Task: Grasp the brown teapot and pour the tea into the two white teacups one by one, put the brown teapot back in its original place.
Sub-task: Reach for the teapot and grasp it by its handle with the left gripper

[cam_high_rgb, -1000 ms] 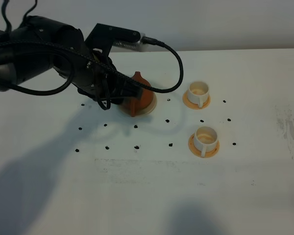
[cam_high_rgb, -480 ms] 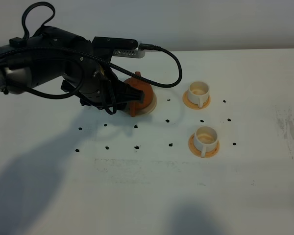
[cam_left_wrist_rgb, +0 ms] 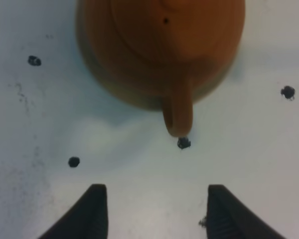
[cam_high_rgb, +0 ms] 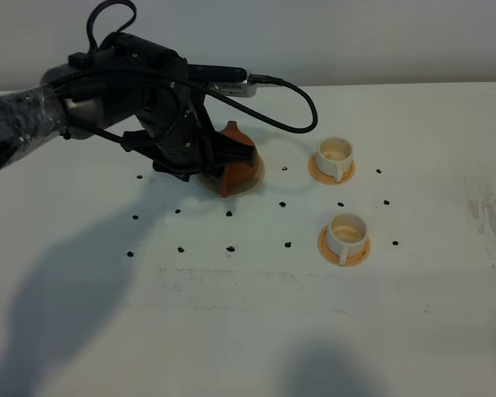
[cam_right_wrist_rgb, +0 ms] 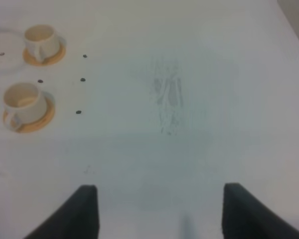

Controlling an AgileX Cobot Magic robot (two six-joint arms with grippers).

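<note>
One axis — the brown teapot (cam_left_wrist_rgb: 159, 45) lies ahead of my left claw (cam_left_wrist_rgb: 157, 201), wide and empty, handle (cam_left_wrist_rgb: 178, 112) toward it.

Robot lab: dot-marked white table (cam_high_rgb: 248, 331)

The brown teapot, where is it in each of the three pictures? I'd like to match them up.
Exterior high: the brown teapot sits left of centre, partly hidden by the left arm.
Left wrist: the brown teapot lies ahead of the open fingers, handle toward them.
Right wrist: not in it; the two white teacups show instead.
Shared landmark: the black dots on the white table.
</note>
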